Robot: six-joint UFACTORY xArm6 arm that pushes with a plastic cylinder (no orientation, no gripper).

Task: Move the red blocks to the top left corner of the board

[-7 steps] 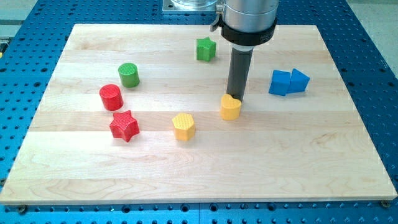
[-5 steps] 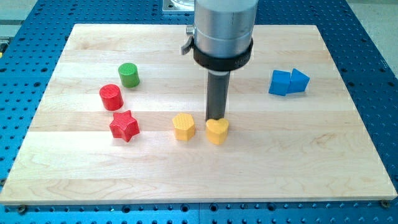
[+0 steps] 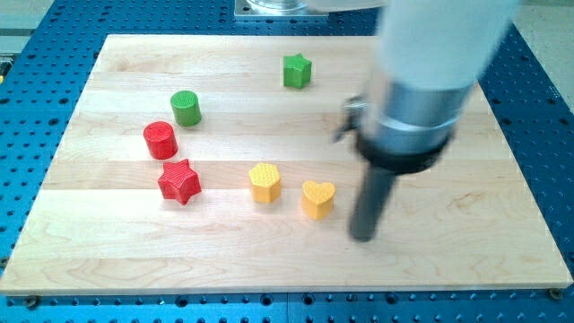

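A red cylinder and a red star lie at the board's left, close together. My tip is at the lower middle-right, just right of and below a yellow heart, not touching it and far from both red blocks. The arm is blurred by motion.
A yellow hexagon block sits left of the heart. A green cylinder is above the red cylinder; a green star is near the top. The arm hides the blue blocks at the right. The board's top left corner holds nothing.
My tip pushed the yellow heart down and left next to the yellow hexagon block, then swung right and down past it. The arm now covers the blue blocks. The red blocks have not moved.
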